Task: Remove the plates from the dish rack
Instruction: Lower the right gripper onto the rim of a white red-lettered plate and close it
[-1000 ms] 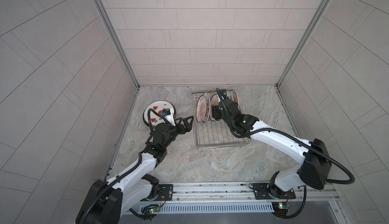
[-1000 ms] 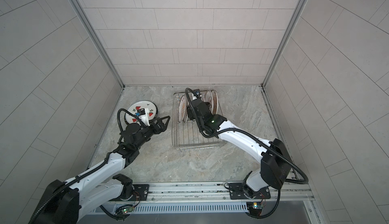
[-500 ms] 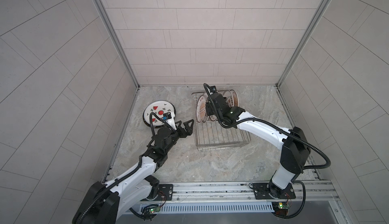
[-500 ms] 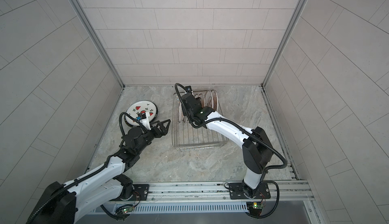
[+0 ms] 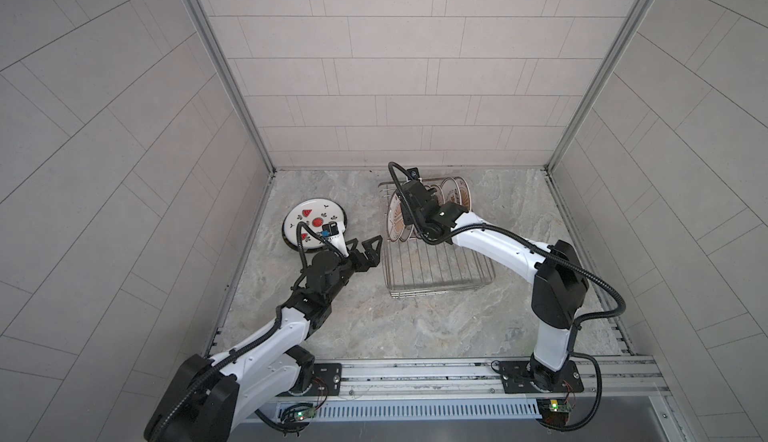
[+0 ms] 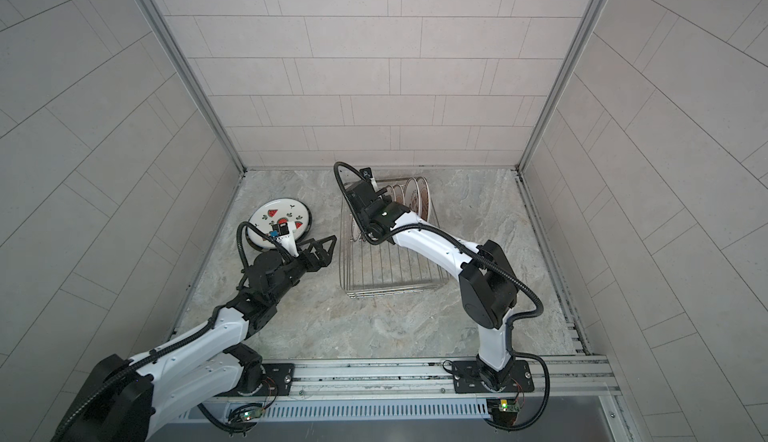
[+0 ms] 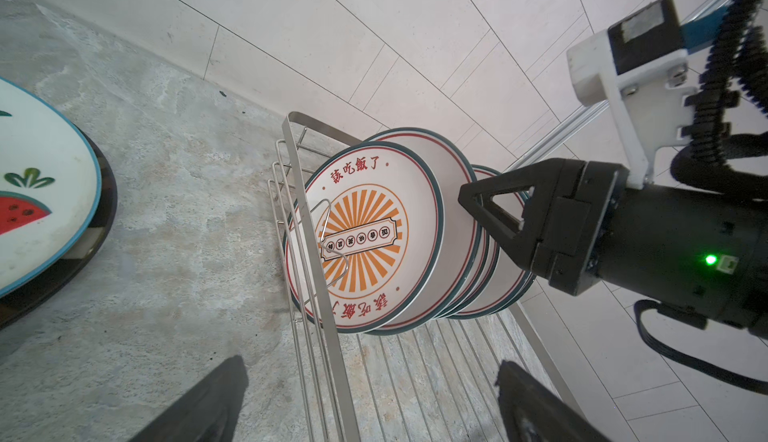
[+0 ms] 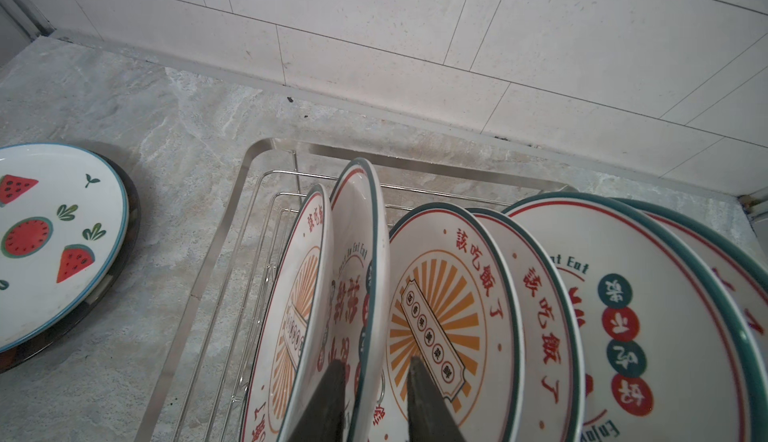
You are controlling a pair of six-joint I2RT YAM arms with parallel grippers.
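Plates (image 7: 374, 195) are mostly not unloaded, as I judge it: two seem to be out and a full row waits. At the far left, a watermelon plate (image 5: 314, 222), white with a blue edge, red slices and small green leaves, lies flat on the grey marbled counter (image 5: 374, 315). It sits on top of a dark-rimmed plate (image 7: 107, 215), of which only the rim shows. Just to the right of that pair, the left gripper (image 5: 370, 253) hovers above the counter, its fingers spread wide and holding nothing, pointed at the dish rack (image 5: 440, 269). The rack is a silver wire basket near the back wall. Its near half is bare rods, and the plates stand on edge in its far half, leaning slightly. At least six show in the right wrist view, close together like books on a shelf. They are glossy white with a dark green edge and a thin red ring; some carry an orange sunburst with red characters, others red and green roundels. The right gripper (image 8: 376, 361) reaches in from above. Its fingers straddle the rim of the second plate (image 8: 359, 211) from the left end, one finger on each face. Whether they already pinch it or only bracket it, I cannot tell. Every racked plate has yet to come out.
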